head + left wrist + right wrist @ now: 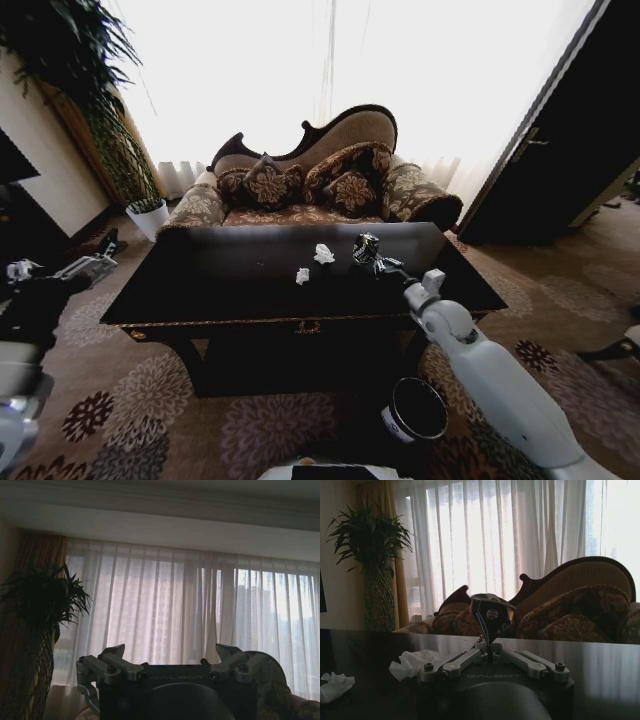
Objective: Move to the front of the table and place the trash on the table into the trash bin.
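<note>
Trash bin (415,410) is sitting on the floor below the table's (250,300) front edge, nearer my right arm. I'm holding my right gripper (491,630) clenched on a small dark piece (491,614) above the tabletop, tissue lumps (323,254) lying just left; my left gripper (170,657) is waiting released, off left.

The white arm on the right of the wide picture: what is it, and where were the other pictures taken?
It is the right arm of a wheeled, two-armed robot. The wide picture comes from a camera on its head, the other two from cameras on its wrists. On the glossy black table lie two white lumps of tissue paper. The right gripper is shut on a small dark shiny piece. The left gripper is open, parked aside. A black cylindrical trash bin stands on the carpet.
</note>
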Available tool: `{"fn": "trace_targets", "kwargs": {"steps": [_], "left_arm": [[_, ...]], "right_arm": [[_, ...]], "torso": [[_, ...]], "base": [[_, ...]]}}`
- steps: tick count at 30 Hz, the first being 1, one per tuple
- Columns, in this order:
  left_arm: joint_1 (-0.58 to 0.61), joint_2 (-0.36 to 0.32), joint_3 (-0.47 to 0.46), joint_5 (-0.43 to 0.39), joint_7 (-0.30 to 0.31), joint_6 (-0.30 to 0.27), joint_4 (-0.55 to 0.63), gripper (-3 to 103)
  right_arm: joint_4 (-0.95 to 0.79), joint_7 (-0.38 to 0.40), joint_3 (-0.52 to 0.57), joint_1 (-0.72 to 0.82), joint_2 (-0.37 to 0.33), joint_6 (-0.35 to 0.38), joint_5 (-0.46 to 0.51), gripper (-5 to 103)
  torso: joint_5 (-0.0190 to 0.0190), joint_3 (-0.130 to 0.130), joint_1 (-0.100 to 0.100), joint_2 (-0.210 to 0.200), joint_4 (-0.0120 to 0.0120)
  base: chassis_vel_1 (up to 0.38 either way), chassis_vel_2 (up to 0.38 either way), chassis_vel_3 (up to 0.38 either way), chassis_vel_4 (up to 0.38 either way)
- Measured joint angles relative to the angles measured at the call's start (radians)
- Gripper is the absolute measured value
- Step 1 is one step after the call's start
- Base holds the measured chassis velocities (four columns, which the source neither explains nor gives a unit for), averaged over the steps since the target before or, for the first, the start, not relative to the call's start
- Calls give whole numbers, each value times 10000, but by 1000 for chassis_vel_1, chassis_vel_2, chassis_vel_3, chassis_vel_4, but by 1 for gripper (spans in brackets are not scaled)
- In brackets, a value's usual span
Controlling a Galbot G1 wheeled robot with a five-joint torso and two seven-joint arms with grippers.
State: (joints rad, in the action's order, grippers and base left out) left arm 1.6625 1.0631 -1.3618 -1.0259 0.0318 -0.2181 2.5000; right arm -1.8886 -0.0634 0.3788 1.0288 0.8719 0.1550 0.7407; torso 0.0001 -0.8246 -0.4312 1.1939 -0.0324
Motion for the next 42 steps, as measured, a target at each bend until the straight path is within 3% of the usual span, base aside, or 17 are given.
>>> {"fn": "trace_targets", "kwargs": {"steps": [12, 15, 21, 27, 29, 33, 42], "left_arm": [[-1209, 14, 1269, 342, 7, 9, -204, 100], [-1637, 85, 1985, 602, 23, -11, -400, 100], [-2065, 273, 2903, 977, 23, -45, -595, 100], [-1970, 421, 2364, 983, 22, -46, -547, 100], [-1974, 458, 2119, 980, 24, -38, -525, 100], [-2159, 455, 2359, 1016, 22, -42, -647, 100], [-2409, 442, 2568, 1057, 20, -33, -900, 100]], "right_arm": [[-2701, -267, 2917, 3659, 229, -279, -828, 0], [-3567, -399, 4223, 4873, 400, -463, -1287, 0], [-4389, -590, 5750, 6755, 620, -929, -1731, 0], [-4589, -713, 6036, 7647, 735, -1427, -2090, 0], [-4486, -828, 6111, 8064, 852, -1949, -2477, 0], [-4436, -859, 6465, 8852, 1285, -2697, -2786, 0], [-4127, -815, 6803, 9699, 2019, -3711, -3805, 0]], "torso": [[2, 1, 1, 0, 0], [-2, 0, 0, 0, -1], [-1, 1, 0, 1, -3], [-2, 0, 0, 0, -1], [2, 1, 0, 0, 12], [-1, 0, 0, 1, -4], [-2, 0, -1, 1, -1]], "base": [[0, 0, 0, 0], [0, 0, 0, 0], [0, 0, 0, 0], [0, 0, 0, 0], [0, 0, 0, 0], [0, 0, 0, 0], [0, 0, 0, 0]]}}
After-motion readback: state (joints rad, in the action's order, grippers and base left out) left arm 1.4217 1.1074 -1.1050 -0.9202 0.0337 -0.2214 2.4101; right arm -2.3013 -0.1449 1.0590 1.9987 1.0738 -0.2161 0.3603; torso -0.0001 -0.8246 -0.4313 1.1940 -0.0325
